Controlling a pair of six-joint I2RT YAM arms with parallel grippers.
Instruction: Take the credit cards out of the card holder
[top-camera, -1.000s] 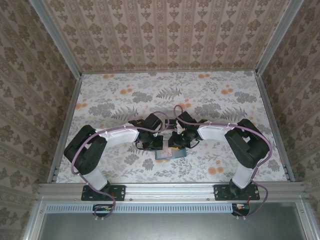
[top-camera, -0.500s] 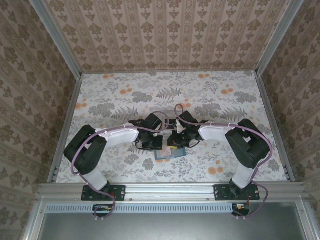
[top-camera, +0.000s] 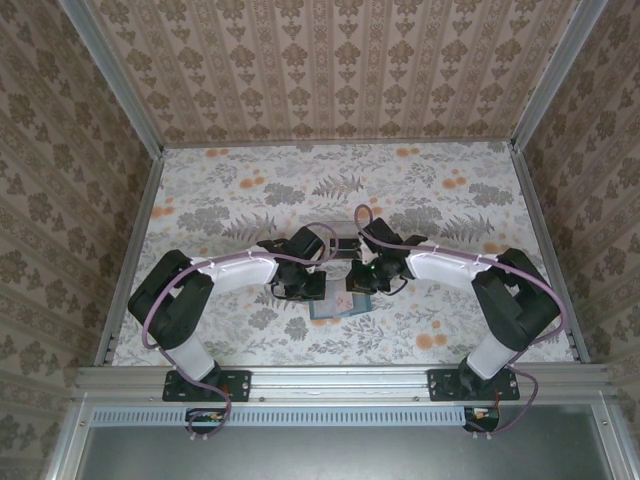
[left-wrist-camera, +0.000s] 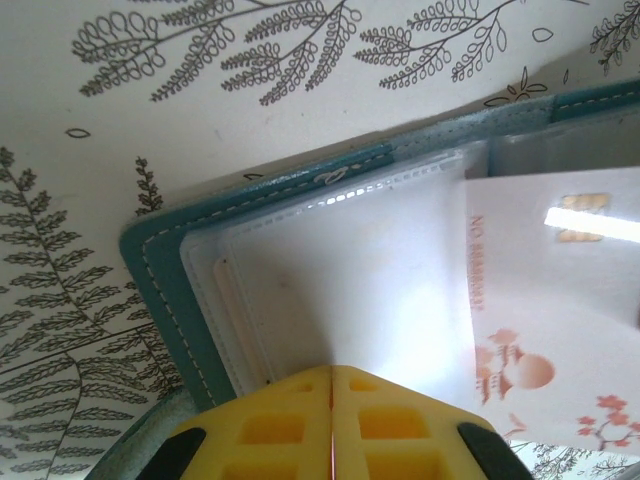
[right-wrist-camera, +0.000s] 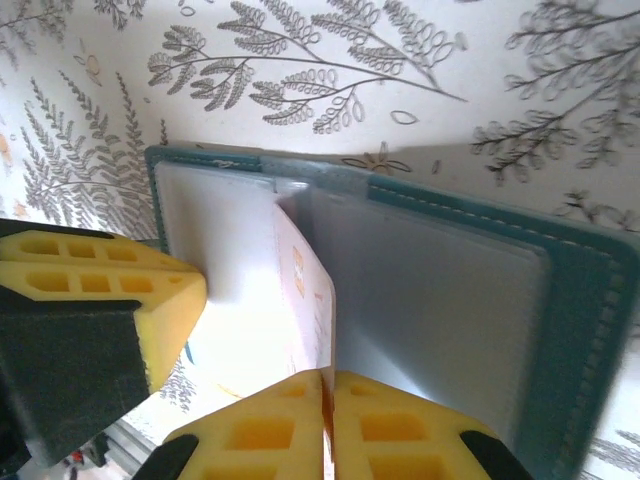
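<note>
The teal card holder (top-camera: 336, 308) lies open on the floral table between both arms. In the left wrist view its teal rim (left-wrist-camera: 168, 290) frames clear sleeves, and my left gripper (left-wrist-camera: 332, 370) is shut with its yellow tips pressing on the left sleeve. A pale credit card (left-wrist-camera: 545, 300) with pink flowers and a gold chip sticks out to the right. In the right wrist view that card (right-wrist-camera: 305, 290) stands on edge out of the holder (right-wrist-camera: 585, 300). My right gripper (right-wrist-camera: 327, 376) is shut on the card's raised edge. Any other credit cards are hidden.
The floral table cover (top-camera: 250, 190) stretches away behind the arms, with patterned walls and metal rails on all sides. The left gripper's yellow finger (right-wrist-camera: 95, 285) sits close beside the raised card in the right wrist view.
The right gripper has finished closing on the pale card. Its arm has swung outward to the right. The left arm has stayed put.
</note>
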